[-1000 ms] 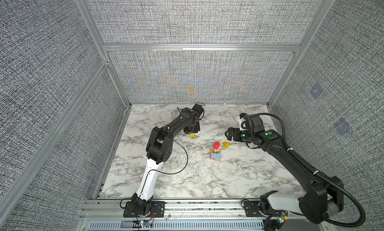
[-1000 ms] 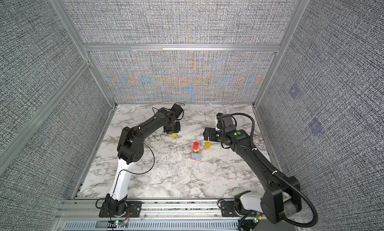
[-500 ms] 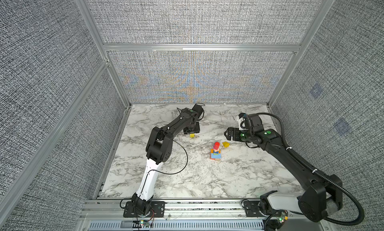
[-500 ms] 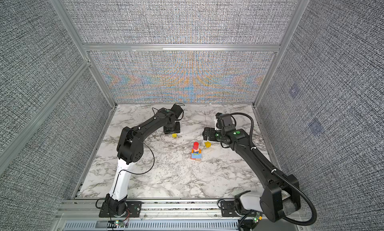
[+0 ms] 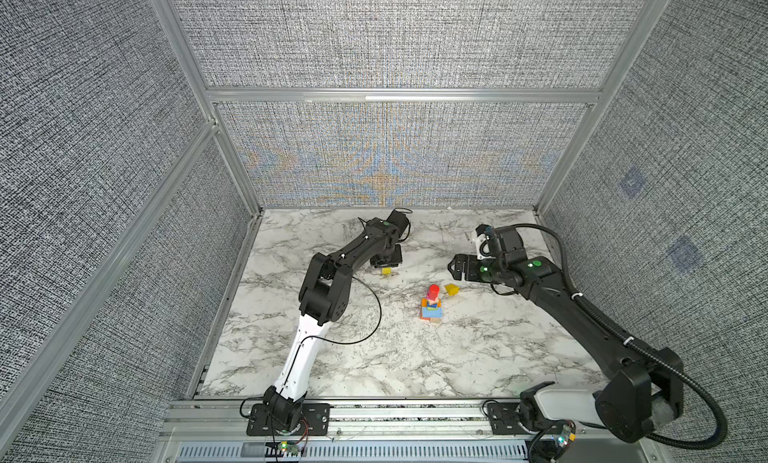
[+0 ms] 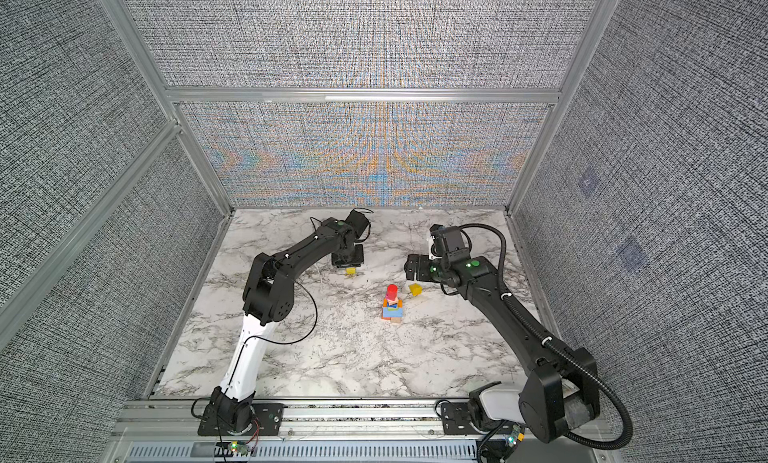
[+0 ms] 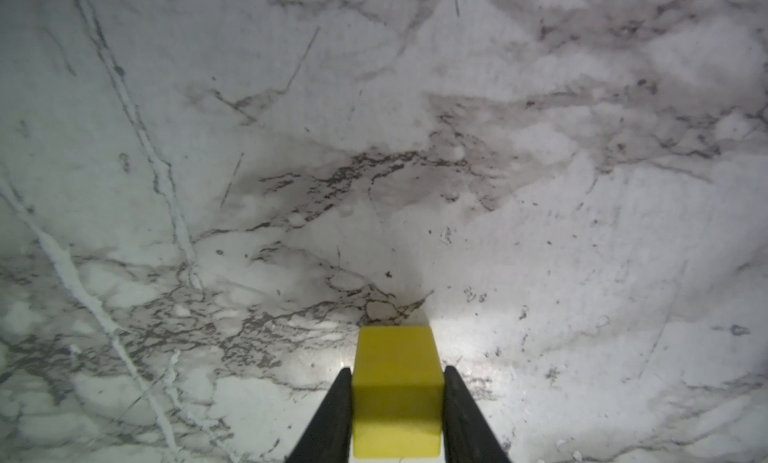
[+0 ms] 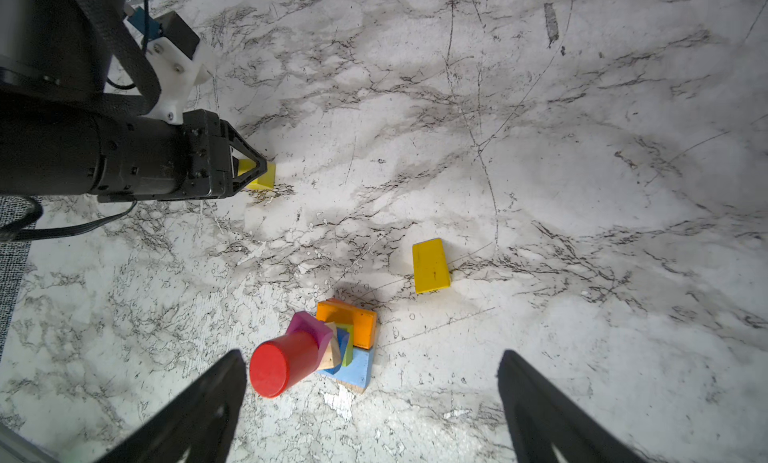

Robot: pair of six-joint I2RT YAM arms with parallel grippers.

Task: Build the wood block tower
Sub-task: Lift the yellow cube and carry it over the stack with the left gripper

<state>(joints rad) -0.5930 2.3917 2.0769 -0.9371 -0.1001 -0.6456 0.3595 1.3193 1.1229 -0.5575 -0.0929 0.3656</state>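
I read the left gripper (image 7: 397, 369) clamped on the yellow cube (image 7: 395, 398), whose near face is just inside the picture. The right gripper (image 8: 370, 353) stands wide apart. In both top views the tower (image 5: 432, 303), red cylinder (image 8: 282, 367) topmost, stands at 4 o'clock from that cube; its lower blocks are partly hidden.
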